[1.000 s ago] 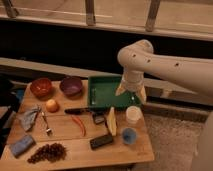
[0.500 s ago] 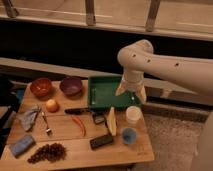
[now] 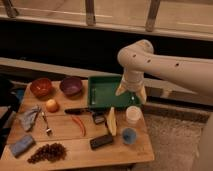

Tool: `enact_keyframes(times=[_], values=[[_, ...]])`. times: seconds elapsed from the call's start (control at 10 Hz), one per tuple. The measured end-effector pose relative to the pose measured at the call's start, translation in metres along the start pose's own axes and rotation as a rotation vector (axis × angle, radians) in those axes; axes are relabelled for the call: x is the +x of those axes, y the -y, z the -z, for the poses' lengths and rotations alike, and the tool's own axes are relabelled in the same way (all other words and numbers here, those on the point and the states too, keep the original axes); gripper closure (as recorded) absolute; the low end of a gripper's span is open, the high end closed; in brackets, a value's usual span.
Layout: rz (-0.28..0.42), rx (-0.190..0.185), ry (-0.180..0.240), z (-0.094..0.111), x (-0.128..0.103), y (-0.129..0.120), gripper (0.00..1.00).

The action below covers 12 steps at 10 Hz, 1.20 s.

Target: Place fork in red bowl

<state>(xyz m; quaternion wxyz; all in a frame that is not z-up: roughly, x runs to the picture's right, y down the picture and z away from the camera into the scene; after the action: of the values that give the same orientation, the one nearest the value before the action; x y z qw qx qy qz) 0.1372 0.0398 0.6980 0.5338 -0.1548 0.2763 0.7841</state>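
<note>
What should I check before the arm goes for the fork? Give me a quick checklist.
1. Gripper open and empty: ok. It hangs over the right end of the green tray.
2. Fork lying free on the table, nothing on top: ok. A grey cloth lies close on its left.
3. Red bowl upright and uncovered at the far left corner: ok.
4. Gripper near the fork: not ok, it is on the opposite side of the table.
5. Straight line from fork to bowl free: not ok, an orange fruit sits between them.
</note>
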Motion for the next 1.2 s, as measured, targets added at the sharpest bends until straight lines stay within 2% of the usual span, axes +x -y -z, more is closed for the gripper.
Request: enact_keyframes(times=[0.2, 0.6, 0.9, 1.0, 1.1, 1.2], values=[[0.061, -0.051, 0.011, 0.009, 0.016, -0.023, 0.2], [0.254, -0.117, 0.025, 0.025, 0.06, -0.112, 0.2], [0.462, -0.122, 0.062, 0.038, 0.106, -0.18, 0.2], [0.52, -0.119, 0.071, 0.041, 0.117, -0.195, 0.2], [0.614, -0.116, 0.082, 0.047, 0.132, -0.216, 0.2], [0.678, -0.123, 0.089, 0.053, 0.143, -0.229, 0.2]])
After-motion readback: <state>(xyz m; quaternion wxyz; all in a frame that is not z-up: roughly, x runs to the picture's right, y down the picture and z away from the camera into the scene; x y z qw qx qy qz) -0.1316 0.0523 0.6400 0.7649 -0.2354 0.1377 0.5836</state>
